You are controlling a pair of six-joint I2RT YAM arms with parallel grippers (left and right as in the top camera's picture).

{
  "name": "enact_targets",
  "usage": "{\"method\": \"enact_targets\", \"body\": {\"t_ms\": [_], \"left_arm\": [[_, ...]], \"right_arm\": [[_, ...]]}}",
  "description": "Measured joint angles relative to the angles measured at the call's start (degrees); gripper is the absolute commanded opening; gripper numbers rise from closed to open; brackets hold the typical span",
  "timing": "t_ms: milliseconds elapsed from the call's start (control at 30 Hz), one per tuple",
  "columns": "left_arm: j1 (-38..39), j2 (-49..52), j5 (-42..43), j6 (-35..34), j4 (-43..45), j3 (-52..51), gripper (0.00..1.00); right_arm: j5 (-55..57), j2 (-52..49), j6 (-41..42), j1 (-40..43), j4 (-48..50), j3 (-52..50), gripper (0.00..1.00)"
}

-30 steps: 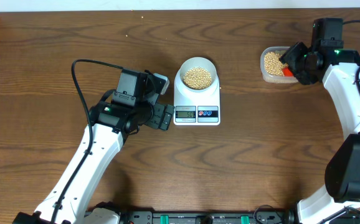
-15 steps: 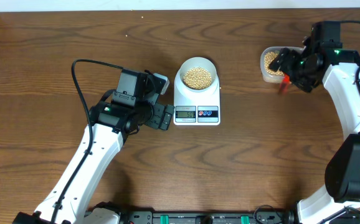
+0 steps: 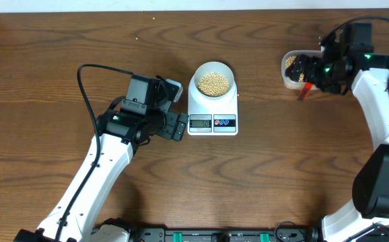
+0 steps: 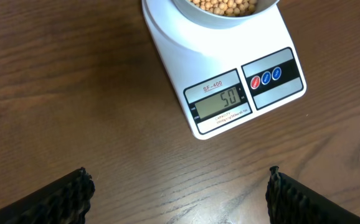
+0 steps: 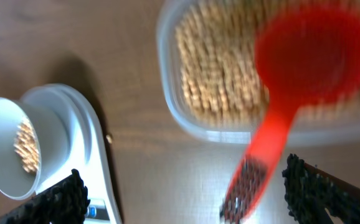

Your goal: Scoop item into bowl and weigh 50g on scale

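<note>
Left gripper [image 4: 179,177], jaws spread wide and empty, hangs over the bench [image 4: 74,93]. Just ahead stands the scale [image 4: 186,56], reading 50, bearing the bowl [image 4: 217,22] of beans [image 4: 227,5]. Right gripper [image 5: 183,171], likewise spread, flanks a blurred red scoop [image 5: 298,50] over the clear tub [image 5: 174,118] ahead.

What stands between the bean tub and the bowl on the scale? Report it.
Nothing visible does. Only bare table lies between the tub and the bowl sitting on the scale.
</note>
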State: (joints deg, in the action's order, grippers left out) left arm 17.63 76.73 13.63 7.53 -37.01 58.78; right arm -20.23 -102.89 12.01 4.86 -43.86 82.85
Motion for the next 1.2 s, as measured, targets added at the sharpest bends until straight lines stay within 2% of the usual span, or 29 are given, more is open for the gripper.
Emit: {"method": "enact_targets", "body": {"t_ms": [333,600,800,1200], "left_arm": [[0.0,0.0,0.0,0.0,0.0,0.0,0.91],[0.0,0.0,0.0,0.0,0.0,0.0,0.91],[0.0,0.0,0.0,0.0,0.0,0.0,0.91],[0.0,0.0,0.0,0.0,0.0,0.0,0.91]], "right_arm": [[-1.8,1.8,-11.8,4.9,17.7,0.0,0.99],[11.2,1.9,-15.3,5.4,26.6,0.0,0.99],[15.2,1.9,-15.6,5.4,28.1,0.0,0.99],[16.2,1.9,-15.1,5.4,30.7,0.0,0.99]]}}
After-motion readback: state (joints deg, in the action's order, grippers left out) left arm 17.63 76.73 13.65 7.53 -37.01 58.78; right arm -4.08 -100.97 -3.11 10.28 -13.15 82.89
